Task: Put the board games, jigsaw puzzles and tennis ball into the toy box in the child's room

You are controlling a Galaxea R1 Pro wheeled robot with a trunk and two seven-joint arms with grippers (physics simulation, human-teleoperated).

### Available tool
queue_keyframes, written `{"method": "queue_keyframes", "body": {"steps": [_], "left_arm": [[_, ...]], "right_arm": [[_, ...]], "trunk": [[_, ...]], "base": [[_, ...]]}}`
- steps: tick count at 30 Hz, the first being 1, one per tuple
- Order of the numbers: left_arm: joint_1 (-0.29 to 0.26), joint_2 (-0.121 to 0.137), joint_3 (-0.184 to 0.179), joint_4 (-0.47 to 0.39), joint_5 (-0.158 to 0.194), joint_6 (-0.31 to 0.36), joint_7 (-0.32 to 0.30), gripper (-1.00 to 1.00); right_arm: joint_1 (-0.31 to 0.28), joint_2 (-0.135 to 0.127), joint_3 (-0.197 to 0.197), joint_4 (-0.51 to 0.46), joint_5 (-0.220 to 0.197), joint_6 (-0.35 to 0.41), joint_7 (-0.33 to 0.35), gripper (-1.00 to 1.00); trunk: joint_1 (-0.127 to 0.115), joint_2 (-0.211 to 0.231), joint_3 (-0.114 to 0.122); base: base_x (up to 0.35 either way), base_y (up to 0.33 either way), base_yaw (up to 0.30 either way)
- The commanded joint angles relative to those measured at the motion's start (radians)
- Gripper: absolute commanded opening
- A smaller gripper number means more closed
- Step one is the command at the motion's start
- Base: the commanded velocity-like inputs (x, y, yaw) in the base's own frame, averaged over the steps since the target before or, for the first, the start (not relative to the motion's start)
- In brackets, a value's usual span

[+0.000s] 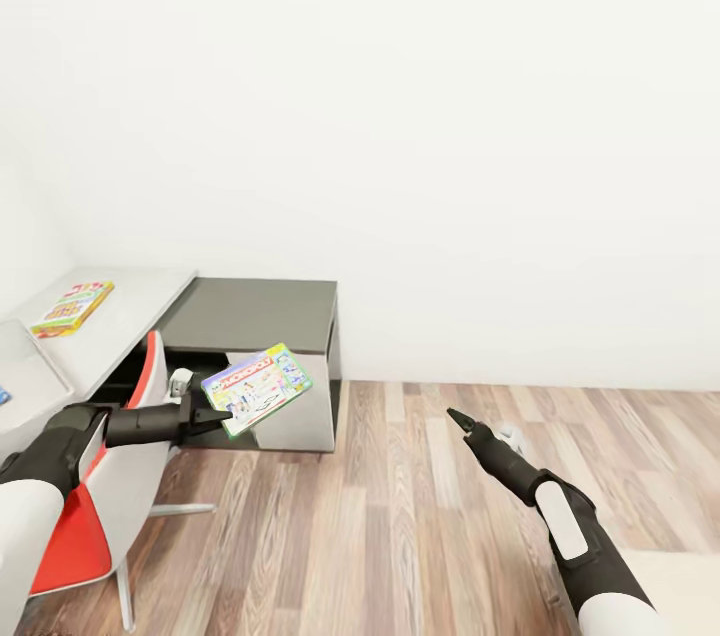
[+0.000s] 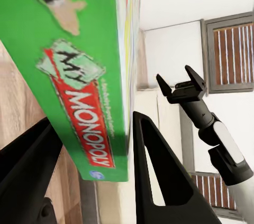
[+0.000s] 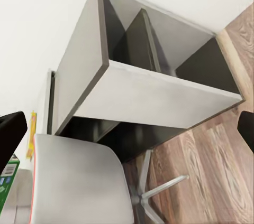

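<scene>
My left gripper (image 1: 218,414) is shut on a pale blue-white board game (image 1: 258,386) and holds it tilted in the air in front of the dark grey side unit (image 1: 255,311). Up close the box shows a green edge reading MONOPOLY (image 2: 79,102), clamped between my dark fingers (image 2: 159,182). A yellow board game (image 1: 72,306) lies flat on the pale table top (image 1: 130,316) at far left. My right gripper (image 1: 455,416) hangs open over the wood floor, holding nothing; it appears as an open fork (image 2: 180,82) past the box. The toy box is partly in view at the far left edge; the puzzles and tennis ball are out of view.
A red and white swivel chair (image 1: 110,496) stands under my left arm, close to the table; its grey back (image 3: 79,182) is beside the side unit (image 3: 148,97). Plank floor (image 1: 430,516) stretches right to the white wall. A beige patch (image 1: 690,576) lies at lower right.
</scene>
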Motion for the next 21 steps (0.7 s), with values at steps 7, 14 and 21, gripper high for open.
{"method": "queue_keyframes", "body": {"steps": [7,14,21], "left_arm": [[-0.001,-0.001,0.005,0.000,-0.009,0.011,-0.008,-1.00],[-0.001,-0.001,0.005,0.000,-0.009,0.012,-0.008,-1.00],[-0.001,-0.001,0.005,0.000,-0.009,0.012,-0.008,-1.00]], "right_arm": [[-0.001,0.000,-0.003,-0.001,-0.006,0.009,0.001,1.00],[-0.001,0.000,-0.003,-0.001,-0.006,0.009,0.003,1.00],[-0.001,0.000,-0.003,-0.001,-0.006,0.009,0.004,1.00]], "trunk": [[0.001,-0.002,-0.002],[0.001,-0.002,-0.002],[0.001,-0.002,-0.002]], "base": [[0.324,-0.007,0.290],[0.324,0.000,0.291],[0.314,0.000,0.146]]}}
